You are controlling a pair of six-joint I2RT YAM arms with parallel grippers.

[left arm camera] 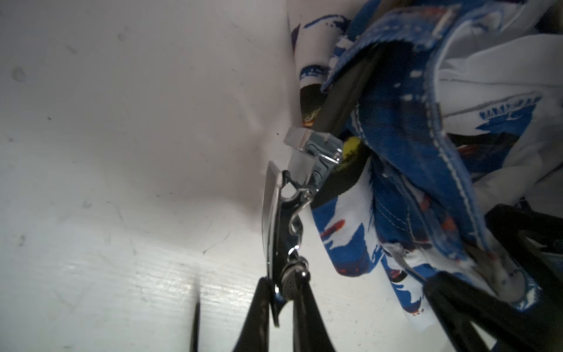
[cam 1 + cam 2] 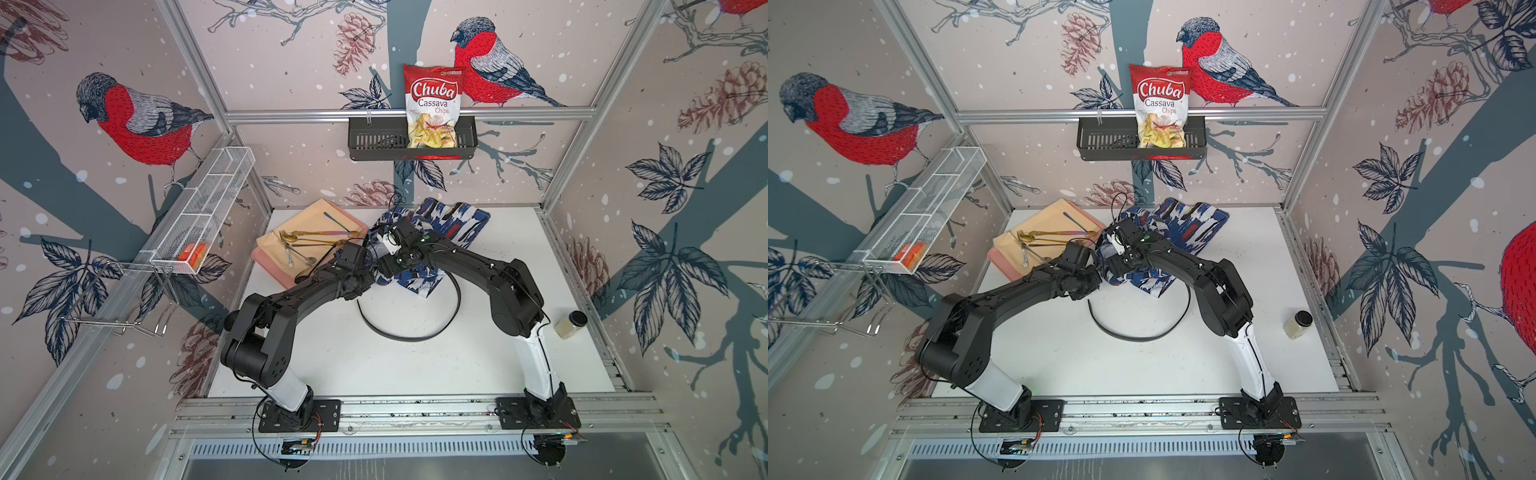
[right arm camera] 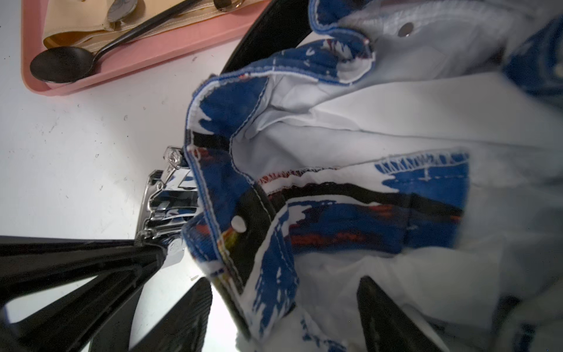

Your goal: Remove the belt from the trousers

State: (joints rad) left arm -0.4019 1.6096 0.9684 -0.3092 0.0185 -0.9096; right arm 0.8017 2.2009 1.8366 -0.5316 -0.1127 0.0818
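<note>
The trousers (image 2: 453, 232) lie crumpled at the far middle of the table (image 2: 519, 353). The belt (image 2: 415, 337) is threaded through the waistband, its free length curving in an arc on the table nearer the arm bases. The buckle (image 1: 292, 195) is pinched by the narrowly closed left gripper (image 1: 281, 292). The right gripper (image 3: 283, 292) stands wide over the waistband, holding nothing. The strap is judged stiff-springy and smooth, the cloth soft and liable to drag along; the rigid buckle is the best hold, with the waistband pinned.

belt (image 2: 409, 336) before trousers (image 2: 453, 226), tray (image 2: 270, 253) left
</note>
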